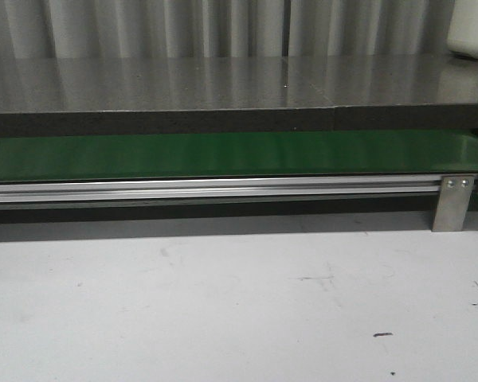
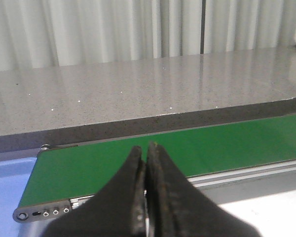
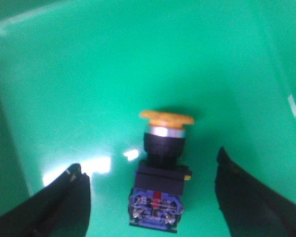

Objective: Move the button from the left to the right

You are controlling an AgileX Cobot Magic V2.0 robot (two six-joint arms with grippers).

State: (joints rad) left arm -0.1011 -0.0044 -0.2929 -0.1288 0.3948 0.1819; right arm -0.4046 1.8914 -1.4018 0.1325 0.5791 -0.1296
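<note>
The button lies on its side on a green surface in the right wrist view, orange-yellow cap away from the camera, black body and blue terminal block nearest. My right gripper is open, its two black fingers standing either side of the button without touching it. My left gripper is shut and empty, held in front of the green belt. Neither gripper nor the button shows in the front view.
The green belt runs across the front view behind an aluminium rail with a bracket at the right. A grey counter lies behind it and a white tabletop in front. The belt's roller end shows in the left wrist view.
</note>
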